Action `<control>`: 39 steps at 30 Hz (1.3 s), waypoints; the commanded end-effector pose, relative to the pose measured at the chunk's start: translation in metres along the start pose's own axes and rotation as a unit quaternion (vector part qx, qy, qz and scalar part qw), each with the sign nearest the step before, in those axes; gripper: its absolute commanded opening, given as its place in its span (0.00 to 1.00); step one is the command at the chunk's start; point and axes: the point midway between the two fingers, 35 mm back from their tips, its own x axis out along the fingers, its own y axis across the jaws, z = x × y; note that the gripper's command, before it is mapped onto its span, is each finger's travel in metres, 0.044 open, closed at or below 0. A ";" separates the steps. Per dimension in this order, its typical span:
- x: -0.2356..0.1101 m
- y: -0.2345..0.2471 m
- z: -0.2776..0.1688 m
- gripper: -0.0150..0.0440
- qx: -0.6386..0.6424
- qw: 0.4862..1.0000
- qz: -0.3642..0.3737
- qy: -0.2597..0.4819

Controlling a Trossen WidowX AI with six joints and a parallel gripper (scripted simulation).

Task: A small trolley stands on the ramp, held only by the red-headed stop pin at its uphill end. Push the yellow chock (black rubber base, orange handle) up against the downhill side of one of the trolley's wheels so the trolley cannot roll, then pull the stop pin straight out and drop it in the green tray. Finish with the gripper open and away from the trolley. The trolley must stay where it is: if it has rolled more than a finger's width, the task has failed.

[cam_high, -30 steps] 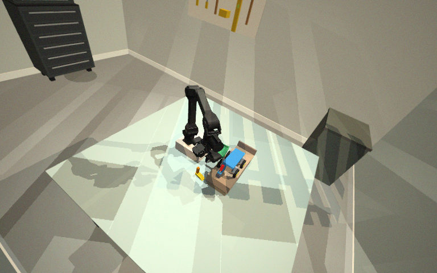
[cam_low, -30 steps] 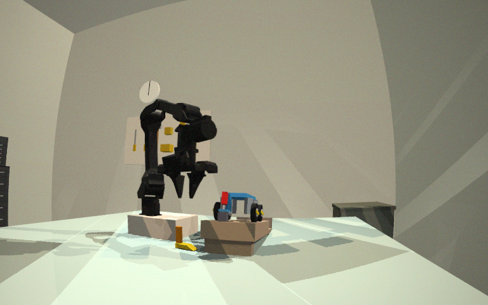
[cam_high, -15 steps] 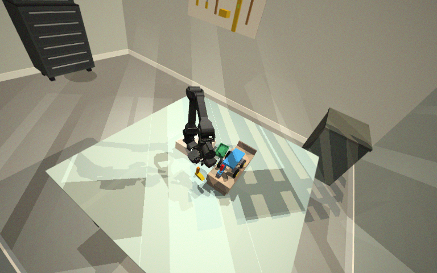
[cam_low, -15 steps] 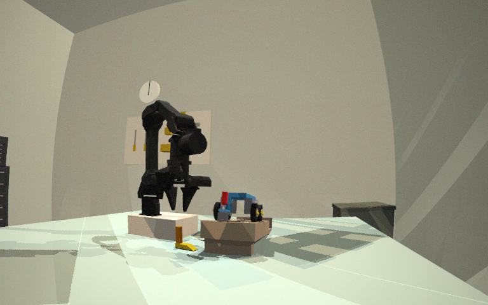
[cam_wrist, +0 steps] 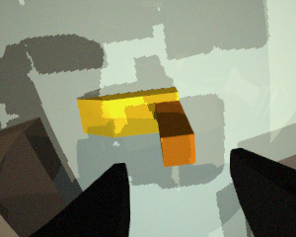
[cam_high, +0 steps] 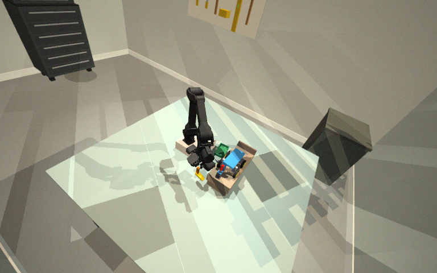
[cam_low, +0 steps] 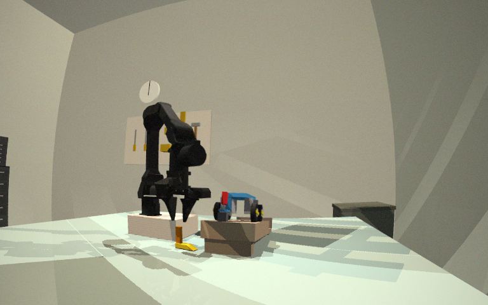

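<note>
The yellow chock [cam_high: 199,176] [cam_low: 186,246] [cam_wrist: 122,115] with its upright orange handle [cam_low: 178,232] [cam_wrist: 178,145] lies on the table, beside the brown ramp [cam_high: 219,184] [cam_low: 235,234] [cam_wrist: 24,172] and clear of it. The blue trolley [cam_high: 233,158] [cam_low: 239,199] stands on the ramp, and the red-headed stop pin [cam_high: 221,168] [cam_low: 224,197] sits at its end. The green tray [cam_high: 221,149] lies behind the ramp, near the arm's base. My gripper [cam_high: 201,166] [cam_low: 179,218] [cam_wrist: 180,168] is open and empty. It points down just above the chock's handle without touching it.
The arm stands on a pale block [cam_high: 182,145] [cam_low: 152,225] left of the ramp. A dark box [cam_high: 339,141] [cam_low: 365,211] stands past the table's far corner. A black drawer cabinet [cam_high: 51,37] stands by the left wall.
</note>
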 end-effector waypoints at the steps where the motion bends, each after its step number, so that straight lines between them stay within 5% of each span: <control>1: 0.007 -0.001 -0.001 0.58 -0.002 1.000 -0.002 0.004; 39: 0.056 -0.002 -0.002 0.58 -0.002 1.000 -0.003 0.004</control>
